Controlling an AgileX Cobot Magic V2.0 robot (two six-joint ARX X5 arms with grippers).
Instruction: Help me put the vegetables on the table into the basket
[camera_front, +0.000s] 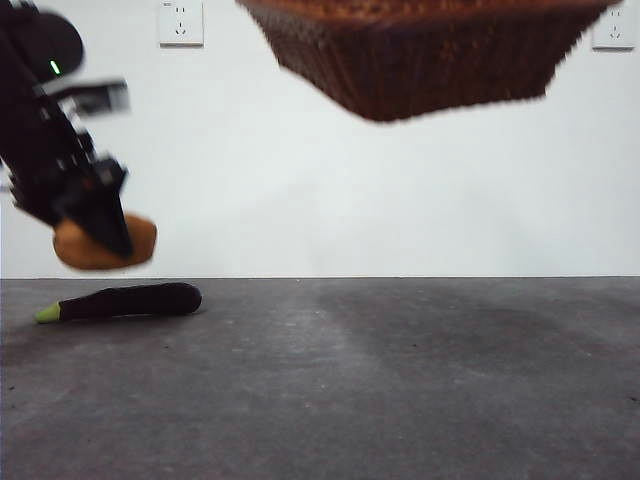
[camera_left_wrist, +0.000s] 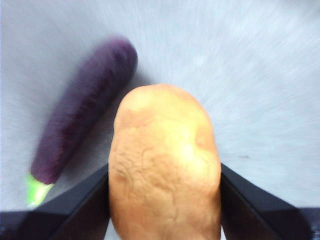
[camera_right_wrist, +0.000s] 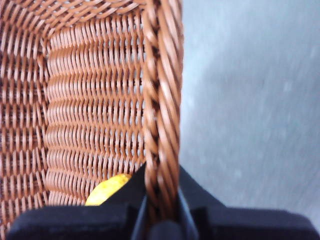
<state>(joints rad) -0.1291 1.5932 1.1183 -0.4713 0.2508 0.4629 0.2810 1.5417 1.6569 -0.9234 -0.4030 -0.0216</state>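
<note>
- Front view: the left gripper (camera_front: 100, 232) comes in from the 9 o'clock edge, dark and large, with its fingers clenched around the potato (camera_front: 140, 240).
- The potato hangs in the air, clear of the tabletop (camera_front: 400, 380).
- The eggplant (camera_front: 125, 301) lies flat on the tabletop just below the potato, at about 8 o'clock in this view, with its green stem end pointing toward 9 o'clock.
- The basket (camera_front: 430, 60) floats at 12 to 1 o'clock, lifted well above the tabletop, with its woven underside and flaring sides showing; the right arm itself does not appear here.
- Left wrist view: the potato (camera_left_wrist: 165, 165) fills the centre, pinched on both sides between the two black fingers (camera_left_wrist: 75, 205) of the left gripper (camera_left_wrist: 165, 200).
- The eggplant (camera_left_wrist: 85, 115) rests on the grey tabletop (camera_left_wrist: 250, 75) beyond the potato, toward 10 o'clock of it and apart from it; it looks blurred.
- Right wrist view: the right gripper (camera_right_wrist: 161, 200) grips the braided rim of the basket (camera_right_wrist: 162, 100), its fingers closed on either side of the rim.
- Inside the basket, the yellow vegetable (camera_right_wrist: 107, 190) peeks out at 7 o'clock of the rim, mostly hidden by the gripper body.
- The tabletop (camera_right_wrist: 250, 100) shows blurred beyond the rim, on the 3 o'clock side.
</note>
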